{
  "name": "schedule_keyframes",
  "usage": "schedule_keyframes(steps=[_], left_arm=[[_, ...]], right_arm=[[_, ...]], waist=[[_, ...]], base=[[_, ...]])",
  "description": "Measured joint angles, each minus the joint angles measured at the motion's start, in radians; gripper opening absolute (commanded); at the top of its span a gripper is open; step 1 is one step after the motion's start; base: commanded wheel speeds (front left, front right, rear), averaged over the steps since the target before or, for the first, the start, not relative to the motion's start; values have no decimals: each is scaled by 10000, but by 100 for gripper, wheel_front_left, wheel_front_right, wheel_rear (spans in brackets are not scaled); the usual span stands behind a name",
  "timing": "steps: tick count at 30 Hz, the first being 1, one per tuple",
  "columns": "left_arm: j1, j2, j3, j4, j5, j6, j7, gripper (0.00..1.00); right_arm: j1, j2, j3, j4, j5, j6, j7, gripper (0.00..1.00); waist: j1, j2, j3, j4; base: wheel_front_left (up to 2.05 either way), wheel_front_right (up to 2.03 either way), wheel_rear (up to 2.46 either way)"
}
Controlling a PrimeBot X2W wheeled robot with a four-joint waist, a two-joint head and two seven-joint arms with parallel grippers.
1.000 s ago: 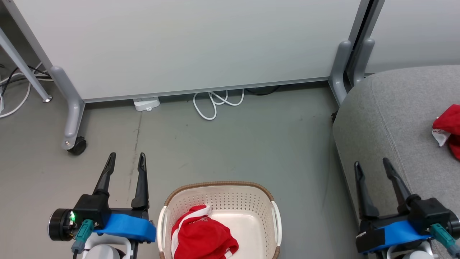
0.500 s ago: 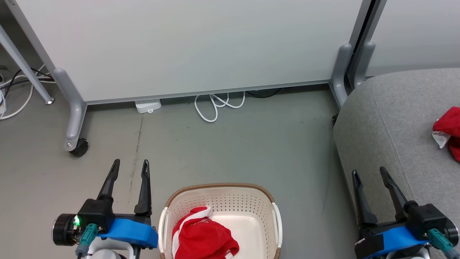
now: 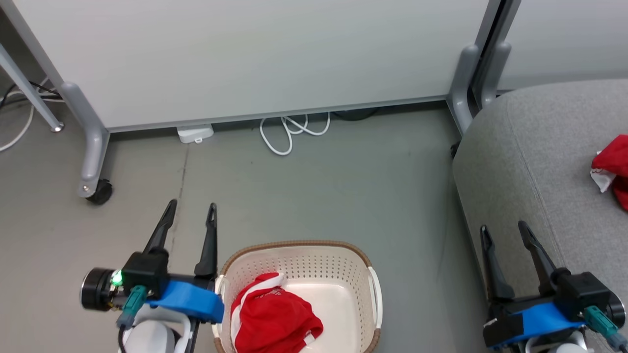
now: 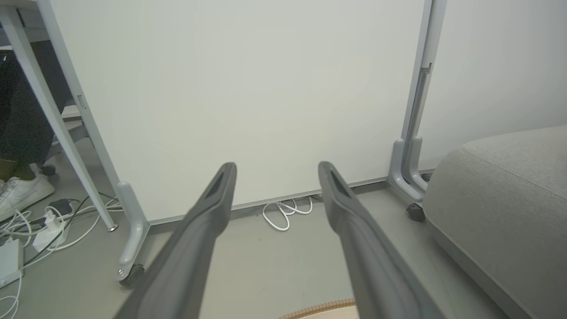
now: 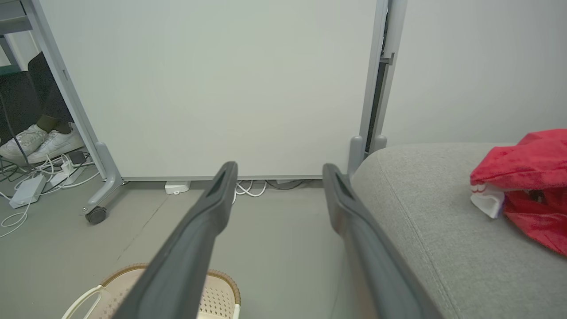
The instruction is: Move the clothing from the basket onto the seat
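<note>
My left gripper (image 3: 192, 206) is hanging spread and empty just left of the basket (image 3: 294, 243); one red garment (image 3: 272, 318) is lying inside. I'm judging: dip in from above, pinch a thick fold. Its white lettering (image 3: 275, 293) is too small to read. My right gripper (image 3: 504, 226) is gaping empty by the seat (image 3: 530, 157), other red garment (image 3: 613, 164) lying there.

Right gripper (image 5: 277, 173) fingers spread wide, above grey floor (image 5: 274, 239). Red garment (image 5: 529, 186) lies on grey sofa seat (image 5: 434, 239), far right. Basket (image 5: 133, 271) rim at bottom left. White partition panel (image 5: 221, 88) ahead.
</note>
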Motion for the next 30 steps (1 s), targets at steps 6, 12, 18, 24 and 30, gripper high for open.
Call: schedule_keyframes(steps=[6, 12, 18, 24, 30], left_arm=[[-1108, 320, -813, 748, 146, -15, 0, 100], [-2352, 943, -2130, 1916, 19, -61, 2, 100], [-3573, 1519, -3614, 3333, -222, -63, 0, 100], [-4669, 1883, -5210, 4800, -464, -63, 0, 100], [-5539, 2044, -6870, 6389, -968, -63, 63, 100]], right_arm=[[-559, 0, 188, -113, 0, 0, 0, 100], [-1315, 4, 399, -265, 42, 0, 0, 100], [-1927, 4, 460, -399, 92, 0, 0, 100], [-2359, 2, 477, -564, 146, 0, 0, 100], [-2612, 2, 602, -635, 169, 0, 0, 100]], waist=[[0, 0, 568, -201], [1, -1, 1418, -550], [2, 0, 2393, -941], [2, -1, 3351, -1325], [3, -1, 4252, -1650]], base=[[0, 0, 0], [0, 0, 0], [0, 0, 0], [0, 0, 0], [0, 0, 0]])
